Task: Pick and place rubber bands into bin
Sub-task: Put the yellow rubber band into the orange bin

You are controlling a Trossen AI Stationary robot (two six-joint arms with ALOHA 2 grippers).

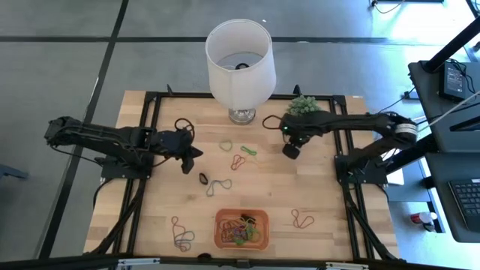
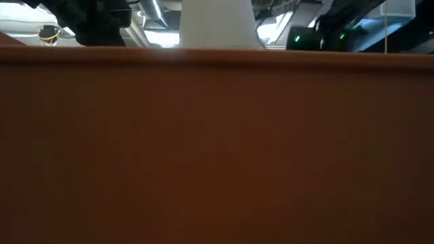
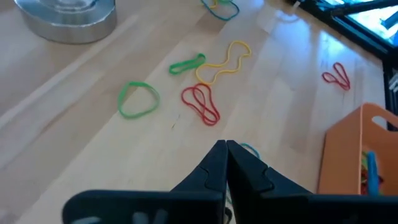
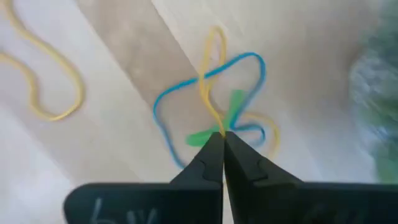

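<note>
A: Both pairs of jaws are pressed together. In the high view the left gripper (image 1: 196, 152) sits left of centre, the right gripper (image 1: 289, 150) right of centre, the orange bin (image 1: 241, 228) at bottom centre with rubber bands (image 1: 241, 231) inside.

B: And the wrist views?

A: The left wrist view shows loose bands mid-frame. In the right wrist view, the tips hover over a tangle of blue, yellow and green bands (image 4: 214, 102) at centre.

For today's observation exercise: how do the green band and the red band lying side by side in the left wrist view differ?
The green band lies as one open, roundish loop; the red band is pinched into narrow doubled loops. The green band sits nearer the lamp base; the red band sits nearer the bin. Both lie flat and loose on the table.
</note>
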